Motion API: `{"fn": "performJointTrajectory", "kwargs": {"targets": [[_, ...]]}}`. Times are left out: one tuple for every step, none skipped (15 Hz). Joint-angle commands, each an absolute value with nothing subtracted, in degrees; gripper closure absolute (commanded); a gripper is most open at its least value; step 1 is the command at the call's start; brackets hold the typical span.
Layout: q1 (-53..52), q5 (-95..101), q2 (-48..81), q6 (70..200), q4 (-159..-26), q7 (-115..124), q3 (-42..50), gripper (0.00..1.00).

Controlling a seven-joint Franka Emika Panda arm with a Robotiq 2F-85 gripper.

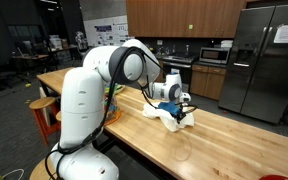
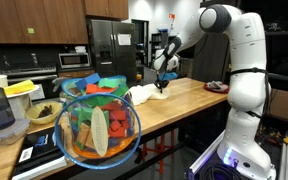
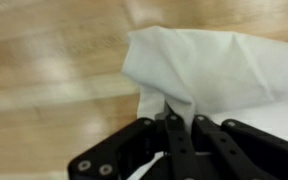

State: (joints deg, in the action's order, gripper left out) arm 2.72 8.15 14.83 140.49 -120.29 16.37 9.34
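On the counter, white cloth: a crumpled heap on light wood, just right of frame centre. In both exterior views I see it lying directly under my claw.
Cloth, wrist view: it fills the upper right of the frame, with one fold drawn down to the fingertips at lower centre. Bare wood grain runs across the left half.
Claw: closed, pinching a fold of the white cloth. My wrist view shows the two black fingers pressed together at lower centre with fabric caught between them and no gap that I can see.
Claw position: pointing down at the counter, with the tips at the top of the heap. In an exterior view it sits a little above and right of frame centre.
Arm: white, rising from its base at lower left of the frame and bending across to the centre.
Refrigerator: steel, at the right edge of the frame, well apart from the cloth.
Microwave: right of centre in the upper half, on the rear worktop below the wooden cabinets.
Clear bowl: lower left foreground in an exterior view, heaped with coloured pieces and well apart from the cloth. The contents are blocks in red, green and other colours.
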Motion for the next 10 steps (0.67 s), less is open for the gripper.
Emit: {"fn": "performJointTrajectory", "kwargs": {"targets": [[8.19, 4.9, 11.14, 143.01, -127.28, 16.06, 13.11, 0.99], [10.21, 3.43, 10.85, 143.27, -127.75, 14.97, 14.28, 0.99], [12.13, 2.31, 10.59, 142.92, -127.52, 14.13, 15.54, 0.99], [13.84, 1.25, 10.49, 142.4, -126.87, 13.28, 16.64, 0.99], [15.14, 0.33, 10.88, 141.63, -125.42, 12.74, 17.44, 0.99], [16.31, -0.81, 11.29, 140.66, -123.54, 11.93, 17.94, 0.99], [17.23, -1.83, 11.74, 140.17, -121.92, 11.37, 18.2, 0.99], [17.94, -2.77, 12.42, 139.45, -119.72, 10.79, 18.26, 0.99], [18.09, -2.92, 13.26, 138.15, -117.1, 11.19, 18.29, 0.99], [18.22, -3.66, 13.84, 137.15, -114.95, 11.59, 18.02, 0.99]]}}
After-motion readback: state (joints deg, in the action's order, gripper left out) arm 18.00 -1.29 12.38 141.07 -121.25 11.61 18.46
